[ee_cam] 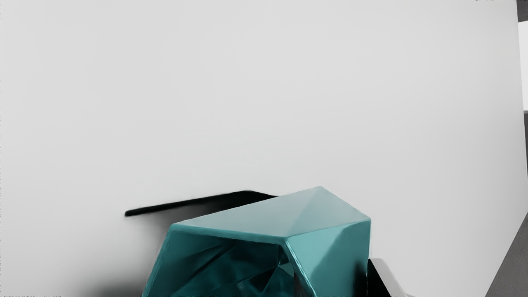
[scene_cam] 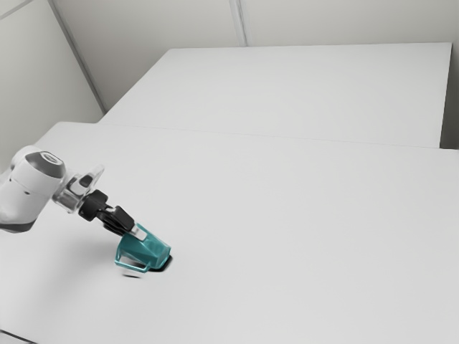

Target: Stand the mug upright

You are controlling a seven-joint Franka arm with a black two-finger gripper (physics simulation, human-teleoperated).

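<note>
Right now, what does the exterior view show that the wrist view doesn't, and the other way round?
The exterior view gives my white arm, the room's walls and a handle. The wrist view gives a dark hollow inside. Shared: the tilted teal mug, its shadow, part of my pincer and the white table.

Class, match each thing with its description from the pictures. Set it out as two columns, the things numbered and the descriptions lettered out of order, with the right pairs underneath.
Things:
1. mug
2. gripper
3. robot arm
4. tabletop

Descriptions:
A. white and grey, at the exterior view's left edge
B. a broad pale surface
C. teal, tilted rather than upright
D. black, at the mug's rim

Right pairs: 1-C, 2-D, 3-A, 4-B
</note>
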